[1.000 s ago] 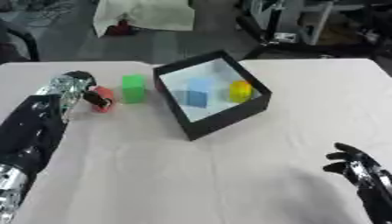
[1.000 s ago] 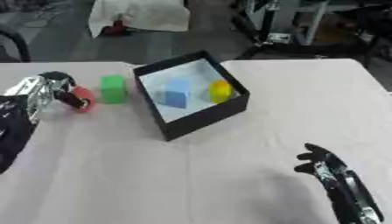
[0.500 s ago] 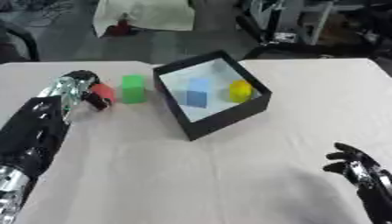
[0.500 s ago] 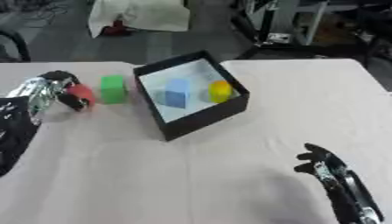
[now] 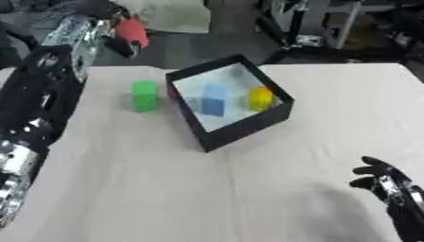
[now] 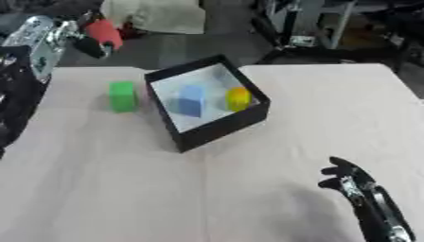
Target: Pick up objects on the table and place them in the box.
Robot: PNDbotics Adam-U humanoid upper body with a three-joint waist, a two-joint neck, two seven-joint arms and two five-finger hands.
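My left hand (image 5: 106, 29) is raised above the table's far left corner, shut on a red object (image 5: 132, 32). A green block (image 5: 144, 95) stands on the table just left of the black box (image 5: 236, 130). Inside the box lie a blue block (image 5: 214, 100) and a yellow object (image 5: 260, 97). My right hand (image 5: 384, 182) rests open at the lower right, fingers relaxed, well away from the box.
The table (image 5: 248, 189) is covered by a pale cloth. Beyond its far edge stand chairs, a white cloth heap (image 6: 162, 14) and metal frames (image 5: 311, 23).
My left hand has lifted the red object off the table and carried it up and toward the far edge. The view has not shifted. The right hand stays put.
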